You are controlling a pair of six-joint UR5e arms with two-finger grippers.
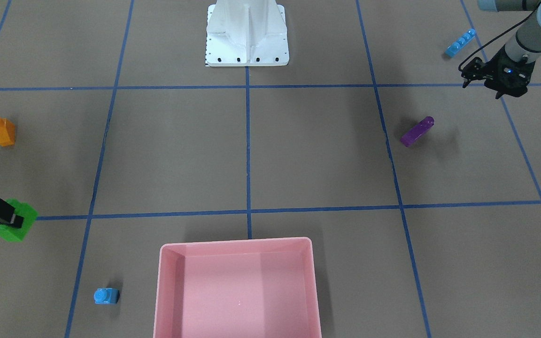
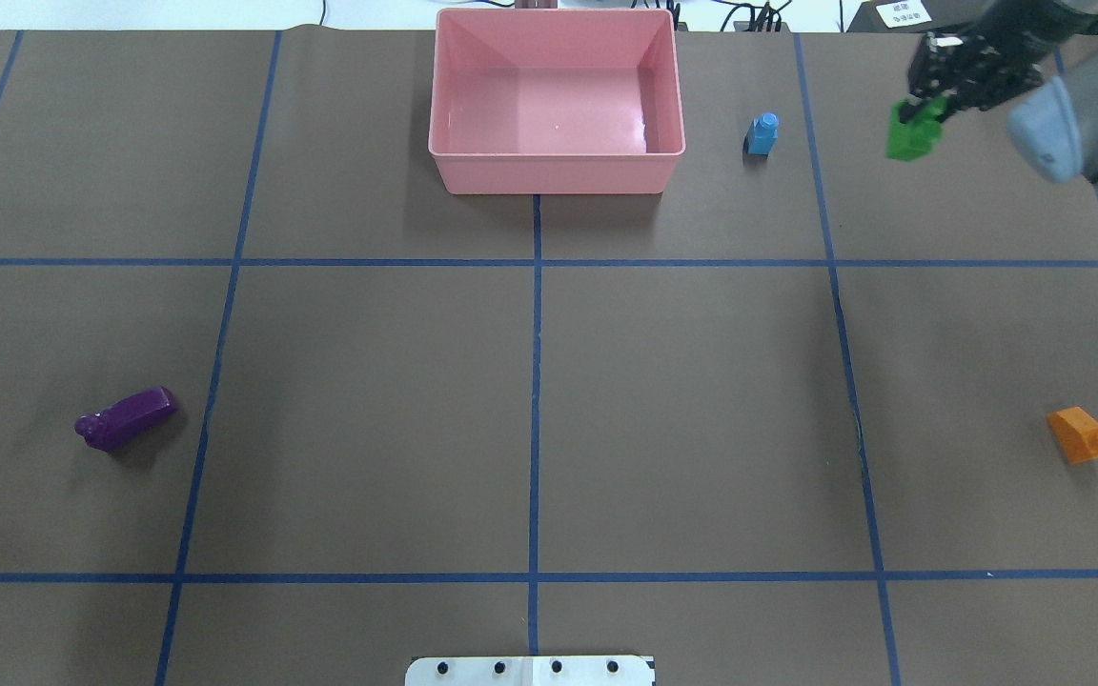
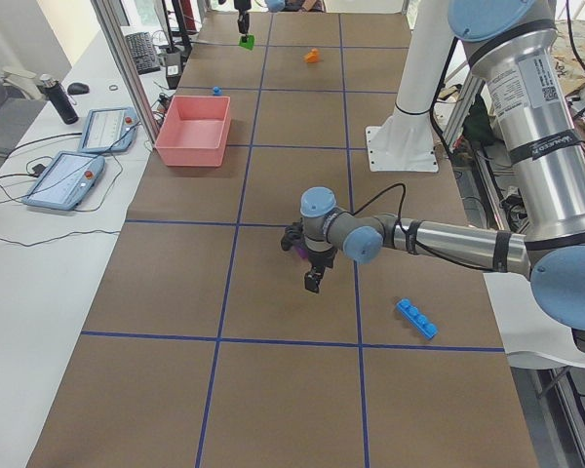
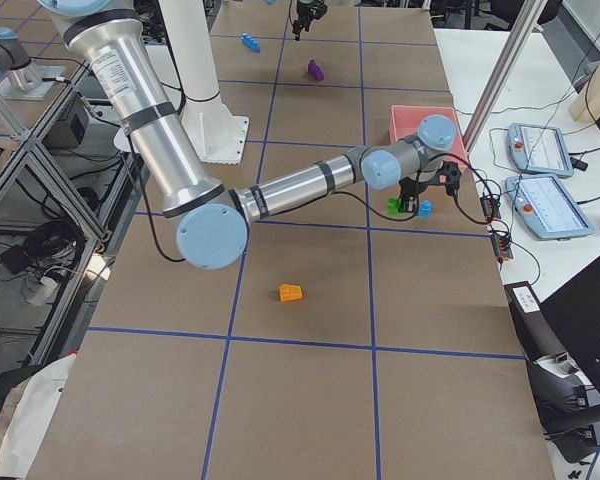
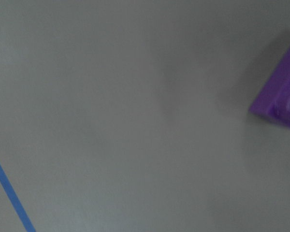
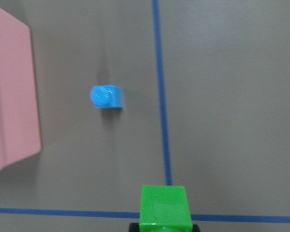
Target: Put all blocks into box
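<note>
The green brick (image 2: pixel 911 141) is pinched in the right hand (image 2: pixel 923 107). The tiny blue cube (image 6: pixel 106 96) sits on the desk (image 2: pixel 701 381) between that hand and the pink box (image 2: pixel 557 176). The purple bar (image 1: pixel 417 131) lies near the left hand (image 3: pixel 313 283), which is wide open.

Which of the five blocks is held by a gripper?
The green block, clamped in the right gripper. The orange block, purple block, blue cube and blue bar all lie free on the table.

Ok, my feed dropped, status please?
Right gripper shut on green brick. Left gripper empty, wide open. Box empty. Blue cube sits between brick and box.
</note>
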